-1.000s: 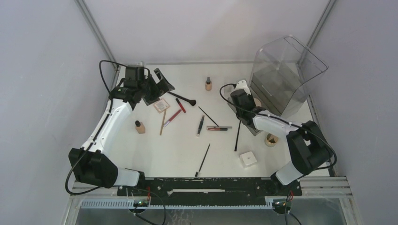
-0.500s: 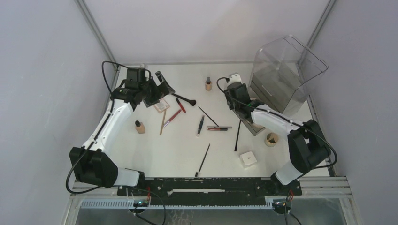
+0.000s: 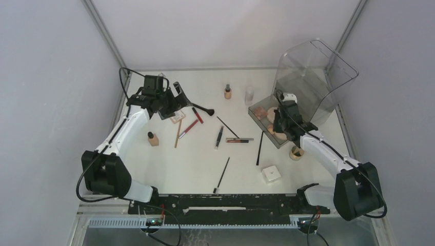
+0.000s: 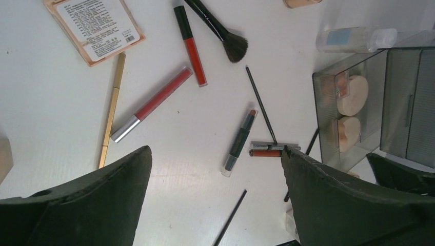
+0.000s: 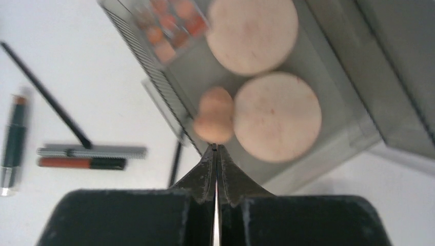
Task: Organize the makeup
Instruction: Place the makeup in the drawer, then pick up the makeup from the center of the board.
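Note:
Makeup lies scattered mid-table: a square compact (image 3: 177, 116), two red lip sticks (image 3: 197, 115), a gold pencil (image 3: 177, 134), a black brush (image 3: 202, 108), a dark tube (image 3: 219, 137), thin black sticks (image 3: 221, 175), two tan bottles (image 3: 152, 139) and a white box (image 3: 271, 173). My left gripper (image 3: 173, 100) hangs open and empty above the compact (image 4: 95, 28); its jaws (image 4: 215, 151) stand wide apart. My right gripper (image 3: 278, 129) is shut over a grey tray (image 3: 255, 117). Its tips (image 5: 216, 147) sit at a beige egg-shaped sponge (image 5: 214, 120) beside two round puffs (image 5: 277, 117); contact is unclear.
The big clear bin (image 3: 313, 82) stands at the back right, the tray drawn out in front of it. A small clear bottle (image 3: 249, 95) lies by the tray's far corner. A round gold jar (image 3: 296, 152) sits near the right edge.
My right arm swung rightward and its gripper turned, staying over the tray. The clear bottle is now uncovered. My left gripper sank slightly, still open.

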{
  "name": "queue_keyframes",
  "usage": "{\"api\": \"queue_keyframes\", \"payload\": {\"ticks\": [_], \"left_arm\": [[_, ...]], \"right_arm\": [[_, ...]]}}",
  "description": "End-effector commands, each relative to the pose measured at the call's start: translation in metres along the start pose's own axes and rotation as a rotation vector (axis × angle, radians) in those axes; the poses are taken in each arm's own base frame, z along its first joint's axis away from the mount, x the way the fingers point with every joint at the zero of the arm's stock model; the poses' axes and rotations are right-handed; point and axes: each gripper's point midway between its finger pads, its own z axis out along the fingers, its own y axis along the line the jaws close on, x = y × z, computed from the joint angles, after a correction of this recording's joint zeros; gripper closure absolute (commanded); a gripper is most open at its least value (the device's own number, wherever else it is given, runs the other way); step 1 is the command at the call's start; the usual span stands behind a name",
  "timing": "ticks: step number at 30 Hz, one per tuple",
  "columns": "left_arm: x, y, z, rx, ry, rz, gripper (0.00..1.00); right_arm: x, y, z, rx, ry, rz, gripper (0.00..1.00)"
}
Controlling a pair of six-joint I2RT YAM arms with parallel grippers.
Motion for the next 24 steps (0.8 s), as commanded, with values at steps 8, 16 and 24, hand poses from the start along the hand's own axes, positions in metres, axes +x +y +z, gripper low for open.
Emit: {"api": "queue_keyframes", "payload": {"ticks": [8,16,24], "left_arm": [[-0.028,0.088,0.048,-0.500,-0.032,0.060,0.00],[-0.037,0.096,0.102,-0.615,0.066,-0.017,0.00],[-0.041,0.108,0.132,-0.679,0.051,-0.112,0.00]], "right_arm": [[-0.014,0.020,-0.028,-0.161,-0.086,0.136,0.72],[-0.024,0.034,-0.043,-0.180,-0.155,0.097,0.56],[0.000,0.021,-0.041,-0.132,-0.108,0.095,0.55]]}}
